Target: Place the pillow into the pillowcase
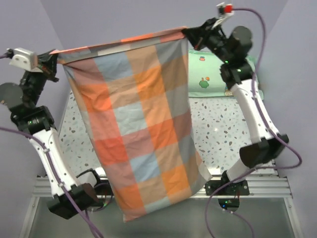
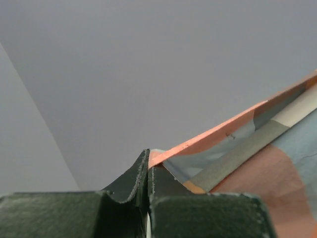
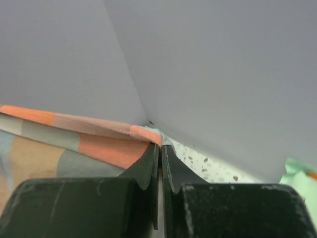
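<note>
**Plaid pillowcase (image 1: 138, 124) held aloft**

Cloth is hung above speckled table (image 1: 218, 124), stretched by its top edge. Mint-green pillow (image 1: 208, 77) is seen behind, at far right. Top corners are pinched by left gripper (image 1: 58, 60) and right gripper (image 1: 185, 33), both clamped tight.

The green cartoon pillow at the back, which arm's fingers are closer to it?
Right. The right fingers pinch the pillowcase corner just left of the green pillow; the left fingers hold the opposite corner, across the table.
</note>
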You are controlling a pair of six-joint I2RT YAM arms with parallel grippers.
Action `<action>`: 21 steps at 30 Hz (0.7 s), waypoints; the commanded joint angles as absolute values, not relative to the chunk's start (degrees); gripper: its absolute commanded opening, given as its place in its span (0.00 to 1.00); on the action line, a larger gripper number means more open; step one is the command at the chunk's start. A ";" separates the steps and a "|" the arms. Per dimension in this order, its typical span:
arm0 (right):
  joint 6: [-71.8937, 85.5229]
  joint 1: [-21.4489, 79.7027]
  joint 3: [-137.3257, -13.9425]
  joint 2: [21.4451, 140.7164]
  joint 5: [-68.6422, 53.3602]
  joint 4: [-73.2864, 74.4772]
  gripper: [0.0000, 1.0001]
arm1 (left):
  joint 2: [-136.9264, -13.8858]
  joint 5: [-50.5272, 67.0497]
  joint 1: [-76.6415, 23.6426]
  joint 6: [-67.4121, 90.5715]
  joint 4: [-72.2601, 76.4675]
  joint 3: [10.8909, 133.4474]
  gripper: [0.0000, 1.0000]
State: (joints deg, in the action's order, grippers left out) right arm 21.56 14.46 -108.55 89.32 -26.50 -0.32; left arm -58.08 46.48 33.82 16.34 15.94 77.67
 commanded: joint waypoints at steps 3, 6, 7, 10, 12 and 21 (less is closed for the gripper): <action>13.28 17.75 -114.50 108.21 -12.07 -0.70 0.00 | -66.87 21.69 23.66 -9.73 7.65 69.26 0.00; 10.47 20.39 -126.96 124.71 -6.17 -0.44 0.00 | -77.66 11.30 22.24 -14.49 8.18 70.74 0.00; 9.68 21.43 -131.53 129.50 -2.93 1.21 0.00 | -84.13 9.25 22.24 -13.98 7.56 74.41 0.00; 5.64 23.72 -155.42 150.46 -0.11 6.22 0.06 | -96.79 3.36 22.06 -10.74 5.71 82.40 0.00; -1.61 25.48 -158.22 154.24 2.10 1.62 0.59 | -103.41 1.67 21.80 -8.71 0.66 87.60 0.07; -7.20 27.07 -129.56 131.24 -1.30 4.81 0.98 | -112.86 -3.52 21.80 -7.82 -6.41 98.26 0.75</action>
